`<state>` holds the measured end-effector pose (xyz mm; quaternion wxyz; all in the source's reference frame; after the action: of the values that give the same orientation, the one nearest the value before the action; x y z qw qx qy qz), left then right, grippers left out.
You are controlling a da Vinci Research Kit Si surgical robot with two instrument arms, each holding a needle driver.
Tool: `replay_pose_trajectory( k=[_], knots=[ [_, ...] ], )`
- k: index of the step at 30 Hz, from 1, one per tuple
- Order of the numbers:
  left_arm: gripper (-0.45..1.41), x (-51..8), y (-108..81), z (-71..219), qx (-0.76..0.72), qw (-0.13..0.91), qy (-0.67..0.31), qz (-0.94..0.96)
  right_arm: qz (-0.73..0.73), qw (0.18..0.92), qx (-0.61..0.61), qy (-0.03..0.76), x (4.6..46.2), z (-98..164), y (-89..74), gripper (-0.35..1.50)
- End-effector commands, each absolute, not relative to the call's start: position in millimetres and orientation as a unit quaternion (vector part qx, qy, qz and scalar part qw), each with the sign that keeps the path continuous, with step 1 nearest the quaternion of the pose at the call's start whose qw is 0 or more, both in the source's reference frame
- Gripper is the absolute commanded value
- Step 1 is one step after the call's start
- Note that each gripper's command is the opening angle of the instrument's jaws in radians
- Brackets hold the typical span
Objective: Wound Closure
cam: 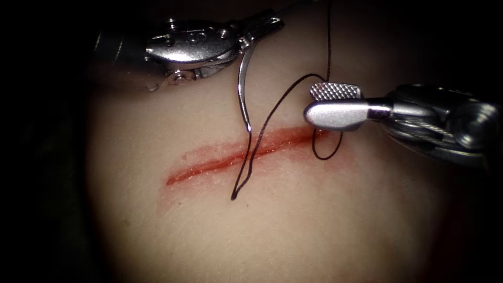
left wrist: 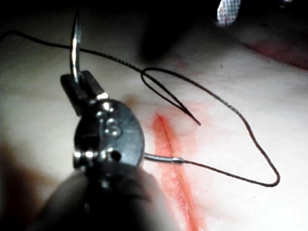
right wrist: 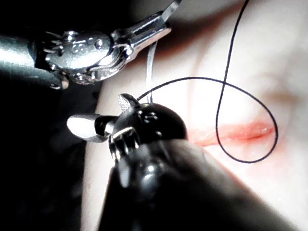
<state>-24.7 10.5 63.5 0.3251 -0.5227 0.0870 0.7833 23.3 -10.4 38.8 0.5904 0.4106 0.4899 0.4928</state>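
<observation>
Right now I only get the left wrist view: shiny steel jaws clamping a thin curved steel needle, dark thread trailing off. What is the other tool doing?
Observer: From the endoscope, the right arm's tool hovers over the red cut's right end, jaws open, holding nothing.
Visitor: Is the needle stuck in anything?
Observer: Seemingly not; the left arm's tool grips the needle part-way along, its thread end hanging just above the pale tissue.
Visitor: And the thread?
Observer: The dark thread passes the right tool's jaws and climbs out of frame.
</observation>
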Motion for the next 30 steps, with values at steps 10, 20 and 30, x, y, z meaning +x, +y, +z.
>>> replay_pose_trajectory(
  k=[10,20,30],
  knots=[
    [-0.45,-25.9,9.0,62.6,-0.628,0.274,0.051,0.726,0.496,0.591,0.408,0.487,25.5,38.5,-10.1,1.16],
    [-0.45,-28.0,7.1,59.1,-0.662,0.255,0.019,0.705,0.518,0.612,0.358,0.478,26.8,43.9,-10.6,1.14],
    [-0.45,-27.1,7.4,58.7,-0.684,0.281,-0.003,0.673,0.524,0.644,0.350,0.433,25.7,46.3,-11.2,1.07]
  ],
)
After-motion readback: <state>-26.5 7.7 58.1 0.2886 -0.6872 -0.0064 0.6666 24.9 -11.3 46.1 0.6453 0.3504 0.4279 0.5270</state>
